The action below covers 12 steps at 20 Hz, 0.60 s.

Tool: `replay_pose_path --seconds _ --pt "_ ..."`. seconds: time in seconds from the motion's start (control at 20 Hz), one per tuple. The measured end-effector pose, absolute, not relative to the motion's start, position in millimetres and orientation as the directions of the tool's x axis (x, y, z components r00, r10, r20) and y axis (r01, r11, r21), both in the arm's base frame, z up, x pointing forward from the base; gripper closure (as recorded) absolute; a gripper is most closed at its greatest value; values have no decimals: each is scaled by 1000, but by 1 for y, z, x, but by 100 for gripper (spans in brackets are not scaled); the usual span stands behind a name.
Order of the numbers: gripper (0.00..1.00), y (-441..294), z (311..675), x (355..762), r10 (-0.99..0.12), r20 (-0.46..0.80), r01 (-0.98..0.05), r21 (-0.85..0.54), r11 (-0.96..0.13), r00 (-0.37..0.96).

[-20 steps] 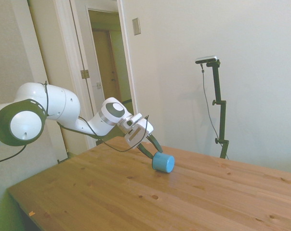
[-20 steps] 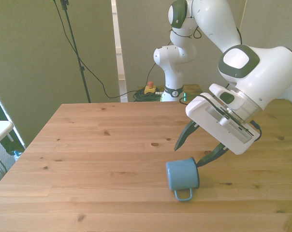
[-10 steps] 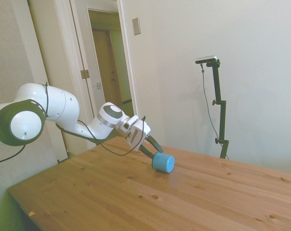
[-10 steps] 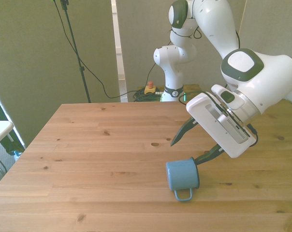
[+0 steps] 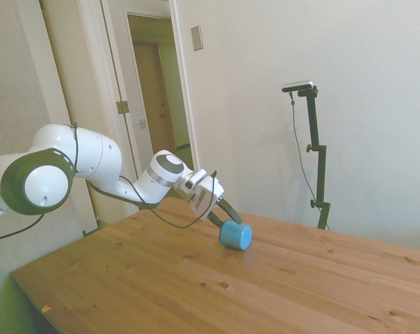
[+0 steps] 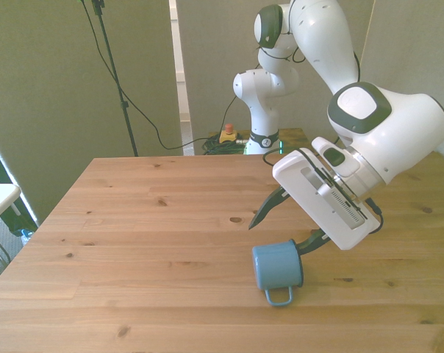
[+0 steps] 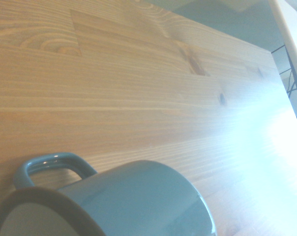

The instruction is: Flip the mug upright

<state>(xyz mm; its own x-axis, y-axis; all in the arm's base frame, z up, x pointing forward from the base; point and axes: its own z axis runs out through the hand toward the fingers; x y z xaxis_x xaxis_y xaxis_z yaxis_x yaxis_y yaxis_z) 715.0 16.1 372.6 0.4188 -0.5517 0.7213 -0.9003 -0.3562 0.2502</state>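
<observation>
Since the earlier frames: claw (image 6: 279, 224) shifted toward the front view's left and tilted lower over the desk (image 6: 134, 243); mug (image 6: 278, 267) unmoved.

Claw state: released, fingers spread wide. One dark fingertip (image 6: 256, 218) above bare wood on the far side of the mug; the other finger (image 6: 310, 243) just beside the mug's rim end, contact not discernible. Nothing grasped.

Mug position: lying on its side on the desk, in the near half of the front view, right of centre. Light-blue body, closed base toward the front view's left, mouth toward the front view's right and the claw. Handle (image 6: 278, 296) flat against the wood on the side nearest the front camera.

Side view: mug (image 5: 236, 235) seen end-on, round blue base facing the camera, claw (image 5: 224, 211) directly behind it, arm (image 5: 92, 170) reaching in low.

Wrist view: mug (image 7: 138, 201) close and large, dark rim and handle (image 7: 50, 164) visible, wood grain of the desk (image 7: 138, 88) behind.
</observation>
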Motion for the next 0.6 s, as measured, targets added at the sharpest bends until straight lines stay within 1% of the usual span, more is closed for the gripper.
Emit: replay_pose_path --seconds 0.1,0.15,0.45,0.6 --pt "0 14 370 719 -552 723 -902 249 -353 416" --pt "100 14 369 721 -552 724 -902 247 -354 415" --pt "100 18 375 723 -551 729 -907 248 -341 406" --pt "100 18 372 723 -550 728 -906 253 -339 409"
